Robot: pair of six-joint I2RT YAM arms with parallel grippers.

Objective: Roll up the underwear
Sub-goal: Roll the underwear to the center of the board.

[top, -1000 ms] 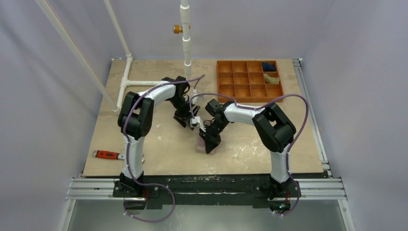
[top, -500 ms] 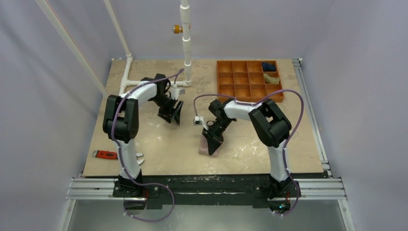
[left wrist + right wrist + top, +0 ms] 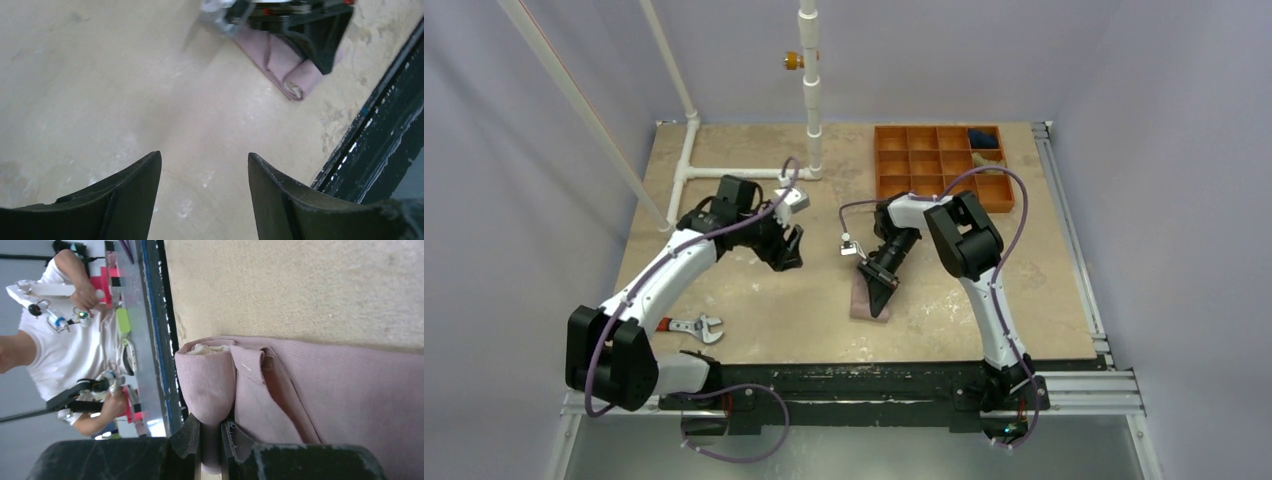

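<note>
The underwear (image 3: 862, 300) is pale pink cloth lying near the table's front edge, its near end turned over into a roll. The right wrist view shows that rolled fold (image 3: 210, 375) with cream cloth at its core. My right gripper (image 3: 882, 294) is shut on the roll, its fingers (image 3: 210, 429) pinching the pink fold from both sides. My left gripper (image 3: 790, 250) hangs open above bare table to the left, well apart from the cloth. In the left wrist view its fingers (image 3: 205, 159) are spread with nothing between them, and the underwear (image 3: 292, 75) lies ahead under the right gripper.
An orange compartment tray (image 3: 894, 128) stands at the back right, holding a dark blue bundle (image 3: 982, 138) and an olive-tan bundle (image 3: 990, 160). A wrench with a red handle (image 3: 694, 326) lies front left. White pipes (image 3: 724, 172) run along the back left. A black rail (image 3: 854, 378) edges the front.
My left arm has risen and turned, its gripper still open. My right gripper has stayed shut on the cloth and turned a little, drawing the roll along.
</note>
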